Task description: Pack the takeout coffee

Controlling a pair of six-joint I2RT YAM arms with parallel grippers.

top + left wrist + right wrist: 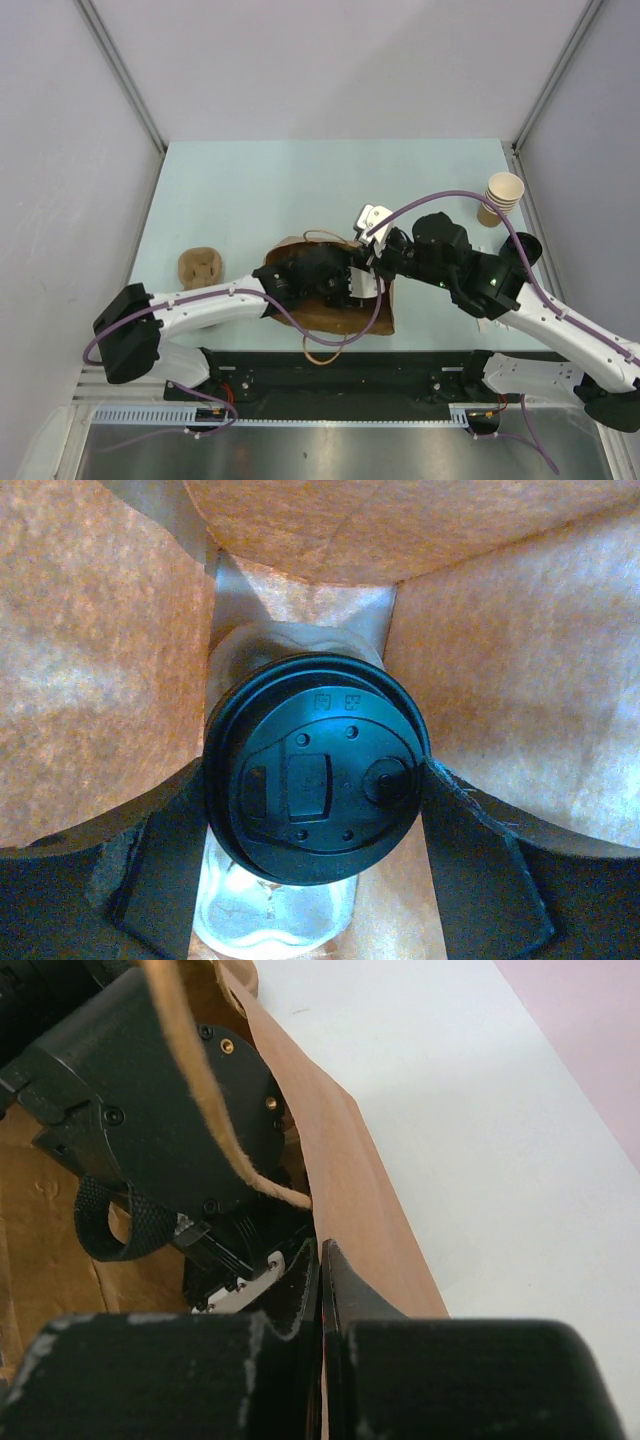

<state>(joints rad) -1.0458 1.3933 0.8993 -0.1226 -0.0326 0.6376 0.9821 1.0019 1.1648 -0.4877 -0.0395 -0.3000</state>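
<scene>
Reaching in low from the left, the left arm point(200, 305) has its wrist buried in the mouth of the brown paper bag point(320, 316). There the left gripper point(312, 815) has its fingers point(165, 855) pressed against both sides of the takeout coffee point(318, 750), holding it by its black-lidded top between the bag's paper walls. On the right, the right arm point(560, 325) bends in toward the bag and the right gripper point(321, 1270) is clamped tight on its edge, paper pinched between the fingers, while a stack of tan paper cups point(502, 195) stands well apart at the far right of the table point(250, 190).
</scene>
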